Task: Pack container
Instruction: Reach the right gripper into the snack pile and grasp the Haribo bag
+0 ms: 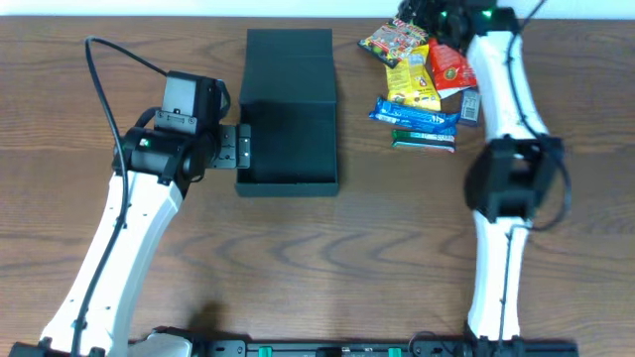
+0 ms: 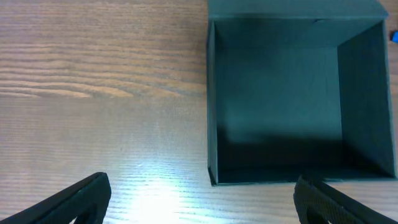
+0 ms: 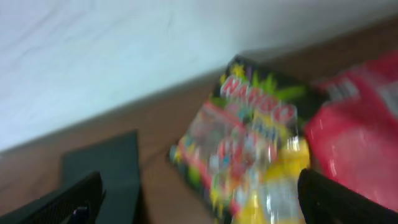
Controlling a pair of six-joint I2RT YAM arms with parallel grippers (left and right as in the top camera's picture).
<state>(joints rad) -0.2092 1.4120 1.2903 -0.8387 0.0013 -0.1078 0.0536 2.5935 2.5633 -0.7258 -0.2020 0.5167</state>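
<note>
The container (image 1: 290, 124) is a dark green-black open box with its flap lid laid back toward the far edge; its inside looks empty in the left wrist view (image 2: 280, 106). My left gripper (image 1: 241, 149) is open at the box's left wall, holding nothing; its fingers (image 2: 202, 199) show wide apart. Snack packets lie right of the box: a Haribo bag (image 1: 395, 42), a yellow packet (image 1: 412, 81), a red packet (image 1: 448, 65), a blue bar (image 1: 415, 115), a green bar (image 1: 424, 140). My right gripper (image 1: 429, 12) is open above the Haribo bag (image 3: 249, 143), empty.
The wooden table (image 1: 298, 268) runs to a white wall at the far edge (image 3: 124, 56). The right arm's body (image 1: 511, 178) stands right of the packets. A cable loops off the left arm (image 1: 99, 79).
</note>
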